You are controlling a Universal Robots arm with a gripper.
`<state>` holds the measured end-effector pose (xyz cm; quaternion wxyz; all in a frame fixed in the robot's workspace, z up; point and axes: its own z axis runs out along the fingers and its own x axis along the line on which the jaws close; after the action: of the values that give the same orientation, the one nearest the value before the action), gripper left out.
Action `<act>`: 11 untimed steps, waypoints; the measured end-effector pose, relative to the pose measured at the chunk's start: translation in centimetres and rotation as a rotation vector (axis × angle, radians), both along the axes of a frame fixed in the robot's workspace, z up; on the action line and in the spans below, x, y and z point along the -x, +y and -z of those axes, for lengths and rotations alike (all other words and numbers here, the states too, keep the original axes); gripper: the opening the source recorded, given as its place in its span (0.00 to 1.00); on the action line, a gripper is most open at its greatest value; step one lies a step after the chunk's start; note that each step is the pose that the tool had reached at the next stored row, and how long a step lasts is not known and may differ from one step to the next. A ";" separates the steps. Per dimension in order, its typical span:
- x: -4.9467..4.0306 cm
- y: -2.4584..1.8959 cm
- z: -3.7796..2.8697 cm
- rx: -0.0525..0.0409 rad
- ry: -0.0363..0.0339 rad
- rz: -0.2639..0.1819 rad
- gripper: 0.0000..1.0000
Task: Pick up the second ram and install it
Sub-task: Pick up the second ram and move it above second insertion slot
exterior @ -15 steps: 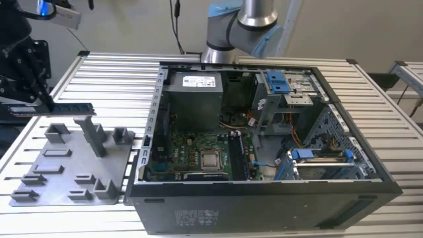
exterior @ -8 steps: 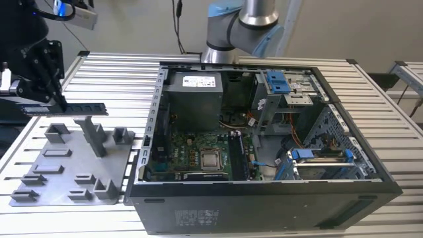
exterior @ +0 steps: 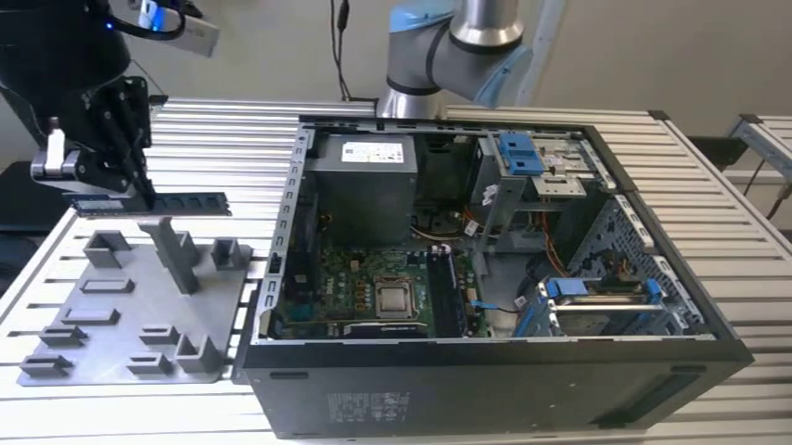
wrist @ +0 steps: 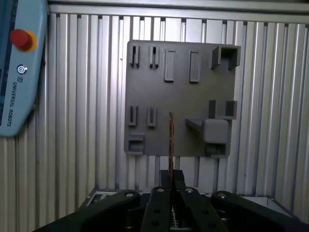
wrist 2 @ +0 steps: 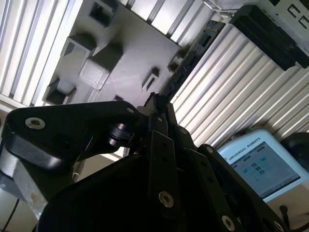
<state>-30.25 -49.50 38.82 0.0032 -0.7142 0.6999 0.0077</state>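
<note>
a: where was the second ram (exterior: 185,201)?
b: pinched in my hand (exterior: 143,197), hanging level above the grey holder tray (exterior: 124,306), clear of its posts, near the table's (exterior: 236,120) edge at the exterior view's left.
a: why that grip?
b: i judged the flat faces gave the fingers purchase. in the first wrist view it ran edge-on, straight out from the hand. the open computer case (exterior: 495,371) sat just beside the tray.
</note>
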 end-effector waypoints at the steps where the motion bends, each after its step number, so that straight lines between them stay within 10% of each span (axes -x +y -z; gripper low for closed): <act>1: -0.34 0.00 0.00 0.0000 0.0001 0.000 0.14; 11: -3.63 0.00 0.00 0.0000 0.0004 0.000 0.14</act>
<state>-26.62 -49.50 38.83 0.0031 -0.7142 0.6999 0.0079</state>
